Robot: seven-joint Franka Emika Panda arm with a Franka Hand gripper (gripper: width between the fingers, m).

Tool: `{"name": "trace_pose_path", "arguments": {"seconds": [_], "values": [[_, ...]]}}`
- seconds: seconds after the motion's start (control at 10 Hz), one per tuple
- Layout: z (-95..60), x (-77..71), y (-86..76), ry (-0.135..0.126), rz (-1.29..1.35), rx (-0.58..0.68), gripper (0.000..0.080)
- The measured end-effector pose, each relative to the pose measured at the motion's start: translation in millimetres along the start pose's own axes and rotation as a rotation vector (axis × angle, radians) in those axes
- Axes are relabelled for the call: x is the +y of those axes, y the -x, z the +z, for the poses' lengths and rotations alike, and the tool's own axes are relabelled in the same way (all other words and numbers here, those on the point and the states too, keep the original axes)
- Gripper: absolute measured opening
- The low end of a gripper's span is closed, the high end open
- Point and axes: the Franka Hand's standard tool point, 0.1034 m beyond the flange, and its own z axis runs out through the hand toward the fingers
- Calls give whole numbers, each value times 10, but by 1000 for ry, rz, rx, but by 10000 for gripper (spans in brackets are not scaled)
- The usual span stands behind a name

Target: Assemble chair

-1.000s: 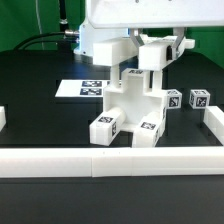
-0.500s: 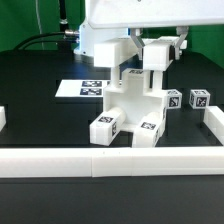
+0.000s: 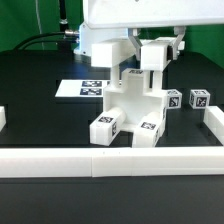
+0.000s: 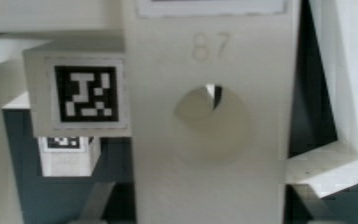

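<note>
Nearest in the exterior view, a long white rail [image 3: 100, 160] is laid across the front of the black table [image 3: 40, 120], and a side rail [image 3: 213, 125] is set along the exterior view's right. Just behind the front rail, in the middle of the table, the partly built chair [image 3: 135, 105] is seen standing upright, with tagged blocks at its base. Directly above it a white piece [image 3: 153, 60] is grasped by the claw [image 3: 155, 48], whose jaws are clenched on it; whether the piece touches the chair below cannot be told. In the wrist view the piece is shown as a flat face with a small hole [image 4: 201, 105], and a square tag [image 4: 87, 92] is seen beside it. Farther back, one loose block [image 3: 174, 100] and a second block [image 3: 200, 100] are placed side by side on the exterior view's right, and the marker board [image 3: 88, 88] is laid flat toward the left.
</note>
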Motion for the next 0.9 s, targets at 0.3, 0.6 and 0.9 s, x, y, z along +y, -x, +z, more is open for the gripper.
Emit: {"name": "trace_pose_path", "arguments": {"seconds": [0.3,0.6,0.9], "values": [[19,7,-34,-1,9,16,284],[39,5,-18,0,14,16,284],[188,46,-23,16,10,5,284]]}}
